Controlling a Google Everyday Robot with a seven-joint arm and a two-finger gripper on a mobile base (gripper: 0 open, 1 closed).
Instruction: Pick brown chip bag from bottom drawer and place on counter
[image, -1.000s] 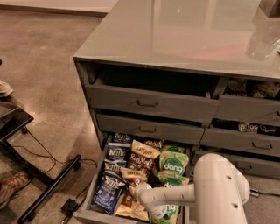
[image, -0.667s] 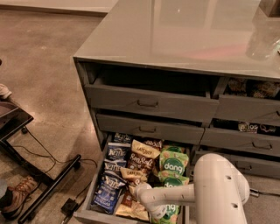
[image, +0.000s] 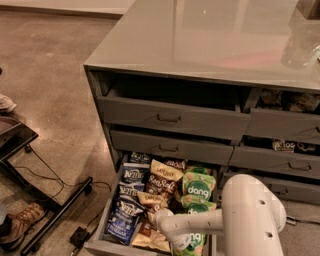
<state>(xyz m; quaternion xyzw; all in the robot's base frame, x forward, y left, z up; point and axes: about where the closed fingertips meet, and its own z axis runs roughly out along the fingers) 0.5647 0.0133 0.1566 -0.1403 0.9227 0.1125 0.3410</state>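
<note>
The bottom drawer stands pulled open at the foot of the grey cabinet. It holds dark blue Kettle bags on the left, brown chip bags with cream tops in the middle and green dang bags on the right. My white arm reaches down from the lower right. My gripper is low inside the drawer, over the middle row of brown bags. The counter is the glossy grey top above.
Upper drawers with dark handles are partly open above the bottom one. A black stand and cables lie on the floor at the left, with a shoe beside it. Faint items sit on the counter's far right.
The arm and gripper have stayed in place over the drawer. A person's shoe at the lower left has shifted along the floor.
</note>
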